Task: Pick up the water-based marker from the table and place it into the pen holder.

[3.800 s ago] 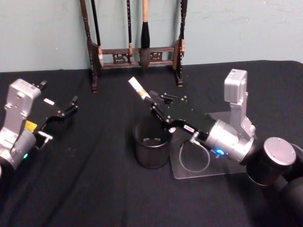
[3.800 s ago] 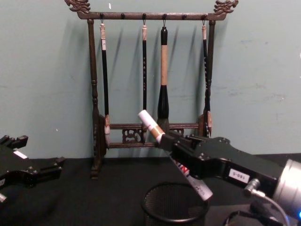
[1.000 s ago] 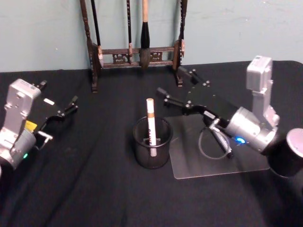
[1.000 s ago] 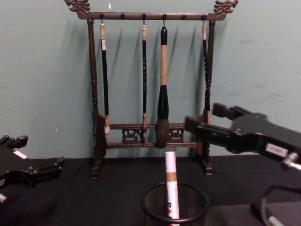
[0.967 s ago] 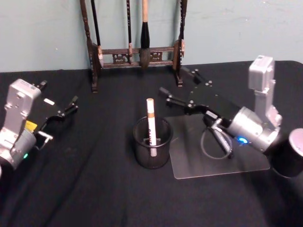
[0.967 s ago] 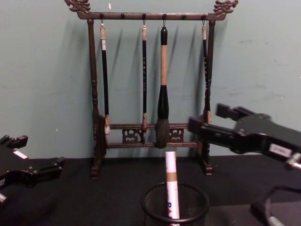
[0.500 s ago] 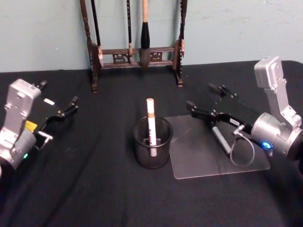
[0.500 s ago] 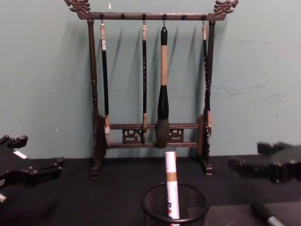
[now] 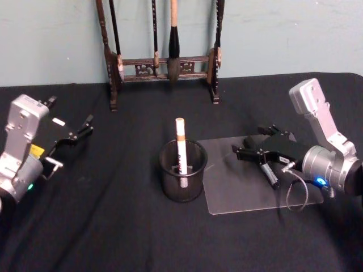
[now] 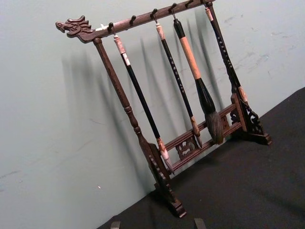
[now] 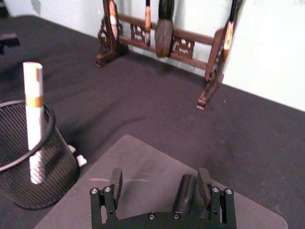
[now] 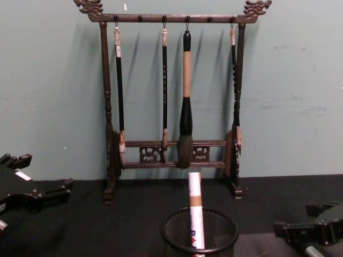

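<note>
Head view, from the left: the left fingers (image 9: 79,131) sit over the black worktop (image 9: 113,226) near its left edge. They are spread apart, and the left wrist view shows their two tips (image 10: 199,222) with a wide gap between them. Well to the right of them, and farther back against the wall, stands a dark wooden rack (image 9: 164,61) hung with brushes. The pen holder (image 9: 181,187) stands on the worktop between the two sets of fingers, nearer the right ones. The marker (image 9: 181,144) stands nearly upright inside it. It is white with a tan band near the top, and its upper end rises clear above the rim. Just beside the holder, on the side of the right fingers, lies a clear mat (image 9: 238,195). The right fingers (image 9: 245,153) hang low over this mat, spread wide and pointing toward the holder. In the right wrist view a dark pen (image 11: 185,191) lies on the mat between them, nearer one finger (image 11: 116,180) than the other.
</note>
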Available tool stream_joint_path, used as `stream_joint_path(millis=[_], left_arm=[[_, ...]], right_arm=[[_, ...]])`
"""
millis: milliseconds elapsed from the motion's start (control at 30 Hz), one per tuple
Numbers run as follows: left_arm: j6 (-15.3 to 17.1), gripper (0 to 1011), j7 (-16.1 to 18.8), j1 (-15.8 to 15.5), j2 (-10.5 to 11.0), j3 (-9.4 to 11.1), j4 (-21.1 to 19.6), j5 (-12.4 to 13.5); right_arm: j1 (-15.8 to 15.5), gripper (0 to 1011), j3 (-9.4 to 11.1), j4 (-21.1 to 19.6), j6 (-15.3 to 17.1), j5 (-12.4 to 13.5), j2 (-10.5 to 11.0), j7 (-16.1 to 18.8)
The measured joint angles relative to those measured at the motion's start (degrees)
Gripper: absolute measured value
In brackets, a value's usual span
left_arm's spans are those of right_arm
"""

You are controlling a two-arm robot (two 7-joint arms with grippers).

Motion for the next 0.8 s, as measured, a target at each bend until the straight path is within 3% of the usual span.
stream_joint_path(millis=[433, 800], left_arm=[[0.0, 1001, 0.0, 0.0, 0.0, 0.0, 0.0, 0.0], [0.0, 1001, 0.0, 0.0, 0.0, 0.0, 0.0, 0.0]], right_arm=[[0.63, 1002, 0.06, 1.35, 3.81, -1.73, -0.5, -0.32], [0.7, 1002, 0.47, 2.7, 4.75, -2.64, -1.39, -0.47]])
